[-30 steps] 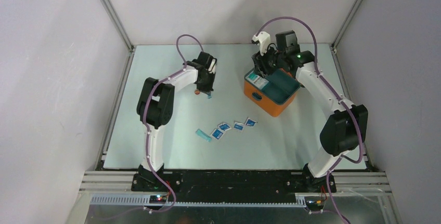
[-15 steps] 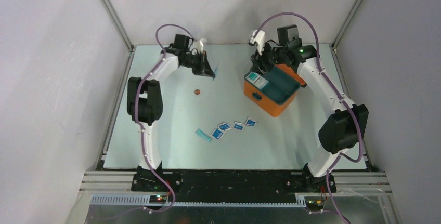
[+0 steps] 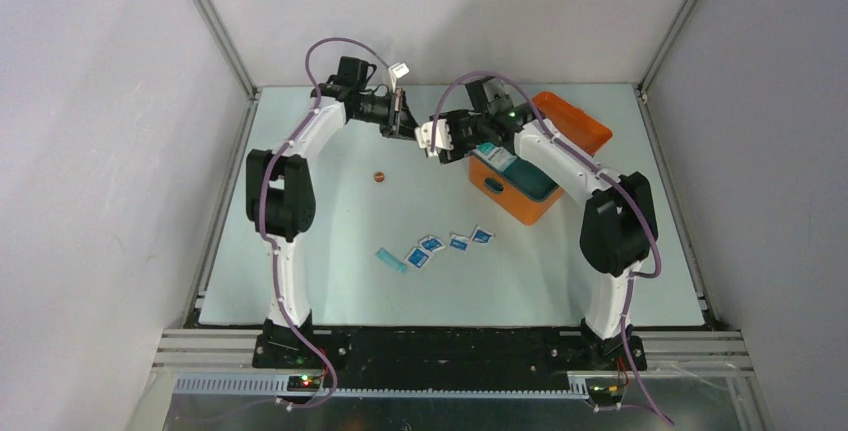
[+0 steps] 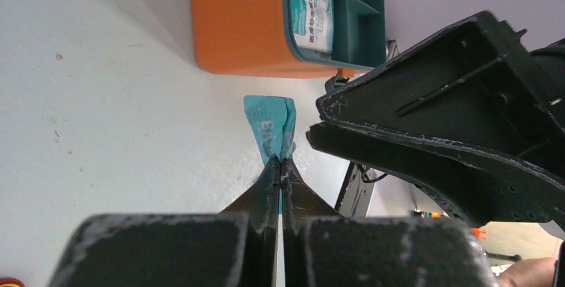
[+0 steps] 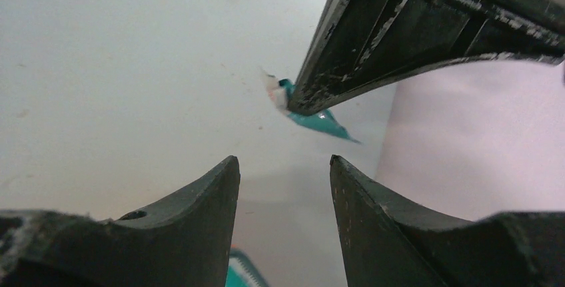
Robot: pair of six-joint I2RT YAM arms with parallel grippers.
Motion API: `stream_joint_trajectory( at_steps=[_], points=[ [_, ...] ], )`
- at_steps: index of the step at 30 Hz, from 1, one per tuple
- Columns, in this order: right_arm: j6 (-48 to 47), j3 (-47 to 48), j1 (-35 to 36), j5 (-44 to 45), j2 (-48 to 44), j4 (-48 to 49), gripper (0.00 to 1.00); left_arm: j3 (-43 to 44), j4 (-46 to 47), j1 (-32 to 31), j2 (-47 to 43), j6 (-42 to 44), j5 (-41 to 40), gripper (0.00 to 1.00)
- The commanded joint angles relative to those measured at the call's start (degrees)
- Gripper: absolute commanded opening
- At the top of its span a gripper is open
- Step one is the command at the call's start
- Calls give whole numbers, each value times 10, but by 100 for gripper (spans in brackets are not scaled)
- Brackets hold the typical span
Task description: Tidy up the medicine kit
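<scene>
Medicine kit [image 3: 497, 194] sits on the table [image 3: 330, 221] at the far right, lid [image 3: 572, 121] open, with a white sachet [image 4: 312, 14] in its teal tray [image 4: 363, 27]. Left claw [image 4: 280, 160] is pinched tight on a teal packet [image 4: 272, 124] just left of the kit. Right claw [image 5: 283, 167] faces it close by, jaws apart and empty.

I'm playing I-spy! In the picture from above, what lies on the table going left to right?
Small round orange disc → row of small blue-white square sachets → boxy orange plastic case.
</scene>
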Motion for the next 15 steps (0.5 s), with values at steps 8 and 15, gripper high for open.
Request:
stream_joint_trajectory(
  at_steps=[8, 15],
  points=[
    [-148, 10, 9, -1, 25, 72, 56, 4, -62, -19, -28, 66, 5, 0],
    [-212, 36, 16, 17, 61, 17, 50, 20, -80, -18, -24, 81, -4, 0]
  ],
)
